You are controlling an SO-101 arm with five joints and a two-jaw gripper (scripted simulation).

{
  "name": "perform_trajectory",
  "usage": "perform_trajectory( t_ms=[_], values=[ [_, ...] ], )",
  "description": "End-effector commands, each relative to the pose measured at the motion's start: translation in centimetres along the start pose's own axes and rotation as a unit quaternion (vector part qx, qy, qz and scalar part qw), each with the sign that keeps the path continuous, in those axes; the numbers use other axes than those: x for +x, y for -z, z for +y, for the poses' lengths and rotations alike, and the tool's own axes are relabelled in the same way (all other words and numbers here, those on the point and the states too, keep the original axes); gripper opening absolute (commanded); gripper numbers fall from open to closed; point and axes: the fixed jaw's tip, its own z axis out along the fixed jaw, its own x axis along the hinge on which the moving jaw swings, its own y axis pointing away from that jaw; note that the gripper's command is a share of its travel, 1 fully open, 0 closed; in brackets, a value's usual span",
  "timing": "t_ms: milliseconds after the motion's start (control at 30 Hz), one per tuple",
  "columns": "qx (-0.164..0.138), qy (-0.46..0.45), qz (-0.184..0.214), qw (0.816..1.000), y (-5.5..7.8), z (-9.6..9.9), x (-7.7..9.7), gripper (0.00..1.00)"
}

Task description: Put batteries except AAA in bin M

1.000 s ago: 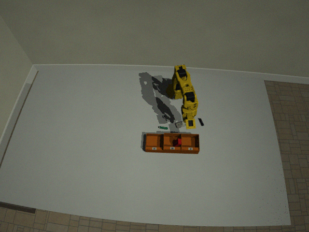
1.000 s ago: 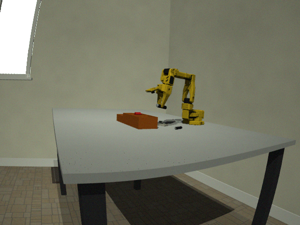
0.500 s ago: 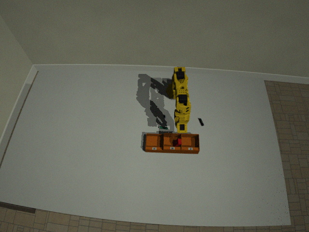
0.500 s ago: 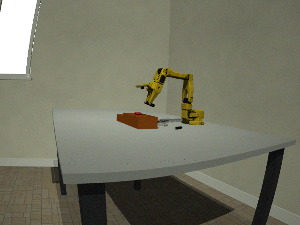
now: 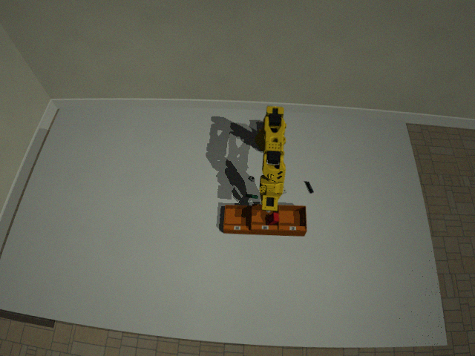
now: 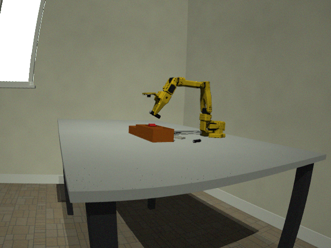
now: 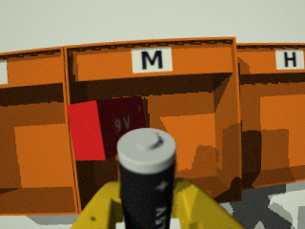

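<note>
Fingers pinch a black battery (image 7: 145, 181); only wrist view reads bin M (image 7: 152, 60) beneath.

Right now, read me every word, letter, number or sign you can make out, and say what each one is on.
"M": white label on the middle bin.
"H": white label on the bin to its right.
"9V": red battery in the M bin.
"+": held battery in the gripper; its other print is unreadable.
Left bin's label: cut off.

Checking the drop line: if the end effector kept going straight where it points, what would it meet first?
Probably bin M, near the 9V battery; the held battery leads. Depth is unclear.
</note>
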Motion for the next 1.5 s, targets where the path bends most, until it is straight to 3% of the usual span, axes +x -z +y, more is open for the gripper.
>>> perform_trajectory(
  t_ms=[0, 67, 100, 600, 933, 1167, 1300, 1467],
  values=[
    [0.002, -0.002, -0.04, 0.999, 0.9, -0.3, -1.6, 0.0],
    [0.002, -0.002, -0.04, 0.999, 0.9, -0.3, -1.6, 0.0],
    [0.008, -0.004, -0.053, 0.999, 0.8, -1.0, -2.4, 0.0],
    [0.008, -0.004, -0.053, 0.999, 0.8, -1.0, -2.4, 0.0],
    [0.008, -0.004, -0.053, 0.999, 0.8, -1.0, -2.4, 0.24],
    [0.008, -0.004, -0.053, 0.999, 0.8, -1.0, -2.4, 0.25],
    [0.008, -0.004, -0.053, 0.999, 1.5, -0.9, -2.5, 0.25],
    [0.008, -0.004, -0.053, 0.999, 3.4, -0.9, -2.6, 0.25]
  ],
)
